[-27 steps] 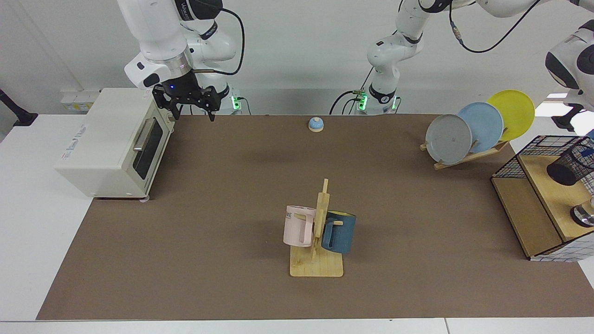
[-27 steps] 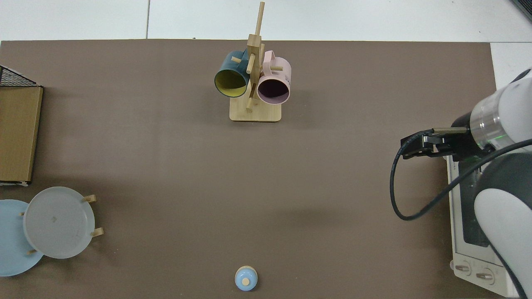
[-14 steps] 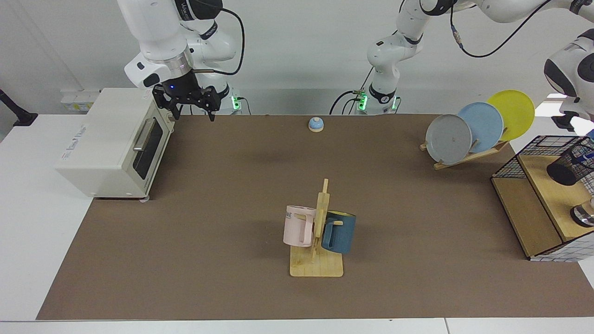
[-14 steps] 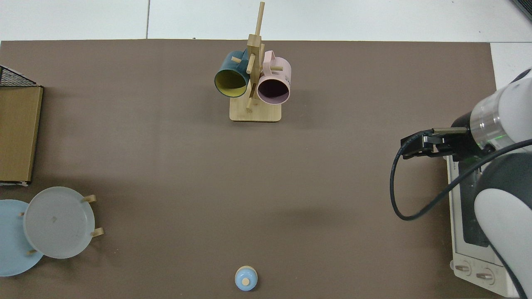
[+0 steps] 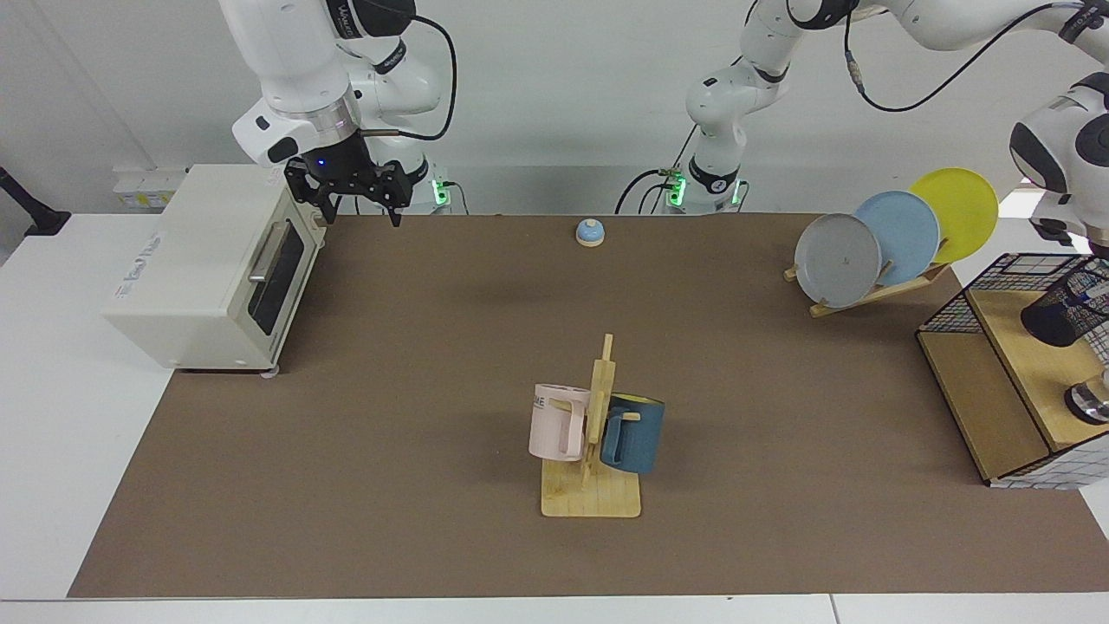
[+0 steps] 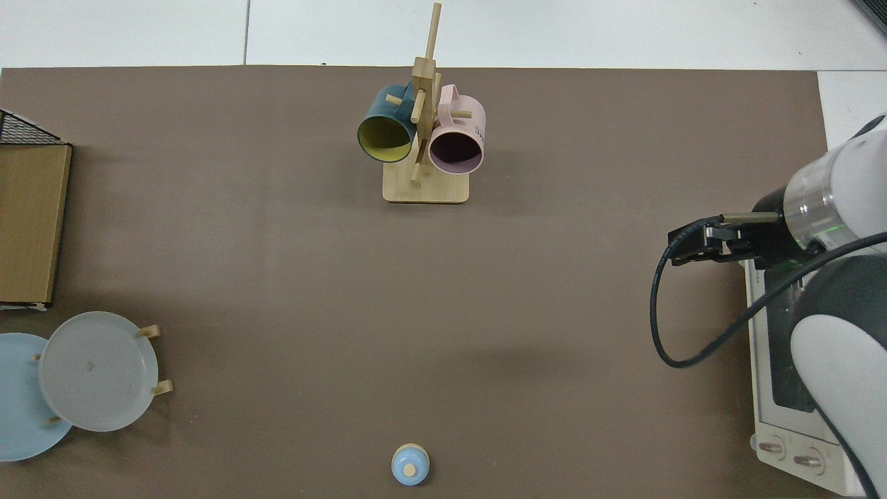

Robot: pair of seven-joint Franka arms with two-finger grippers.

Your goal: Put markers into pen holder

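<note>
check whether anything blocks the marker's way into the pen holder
Nothing visible does: a marker seems already inside the pen holder. Left claw out of frame above; right claw waits open by the oven.

table (image 5: pixel 364 416) | middle: mug stand (image 5: pixel 591 494) | behind it: bell (image 5: pixel 589 232) | beside: oven (image 5: pixel 208 269), plate rack (image 5: pixel 875 290), shelf (image 5: pixel 996 407)

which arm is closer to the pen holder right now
Left. The left arm hangs just above the pen holder at the shelf; its gripper is out of frame. The right gripper waits far across the table by the toaster oven.
</note>
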